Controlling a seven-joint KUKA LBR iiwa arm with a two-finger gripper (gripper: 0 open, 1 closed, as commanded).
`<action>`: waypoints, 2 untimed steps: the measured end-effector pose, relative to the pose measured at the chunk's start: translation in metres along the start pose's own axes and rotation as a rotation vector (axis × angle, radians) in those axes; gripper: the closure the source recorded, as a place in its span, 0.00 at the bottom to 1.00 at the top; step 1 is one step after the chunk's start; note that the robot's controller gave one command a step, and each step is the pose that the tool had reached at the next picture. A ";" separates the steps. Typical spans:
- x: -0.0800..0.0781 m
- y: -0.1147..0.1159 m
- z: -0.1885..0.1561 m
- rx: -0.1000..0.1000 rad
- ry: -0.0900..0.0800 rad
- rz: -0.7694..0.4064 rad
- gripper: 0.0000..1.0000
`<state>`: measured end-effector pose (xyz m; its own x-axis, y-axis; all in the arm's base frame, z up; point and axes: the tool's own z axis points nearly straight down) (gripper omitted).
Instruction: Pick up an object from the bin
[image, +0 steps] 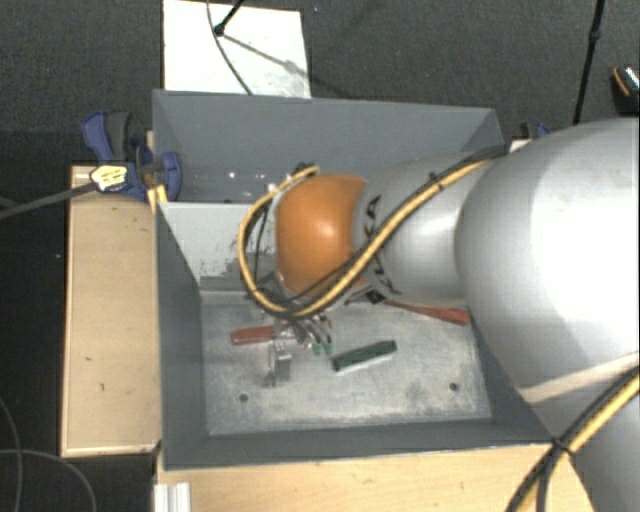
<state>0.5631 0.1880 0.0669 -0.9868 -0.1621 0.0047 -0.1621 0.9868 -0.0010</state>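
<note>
Camera view: we look down into the grey bin, with the arm coming in from the right of the frame.
Gripper: we see the gripper low in the left centre of the frame, below the orange cover, with its tip at or just above the bin floor.
Grip state: we cannot tell whether it is released or clenched, or whether it grips anything.
Nearest thing: a reddish stick lies flat, running left to right. Its right end is just beside the gripper, and we cannot tell whether they touch.
Other things: a dark green bar lies flat near the gripper's right side, apart from it. Farther right, a red piece pokes out from under the arm.
Cable: a yellow cable loops round the orange cover.
</note>
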 end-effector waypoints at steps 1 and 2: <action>-0.001 0.001 -0.004 -0.002 -0.005 0.007 1.00; 0.010 0.011 -0.178 0.000 -0.015 -0.424 1.00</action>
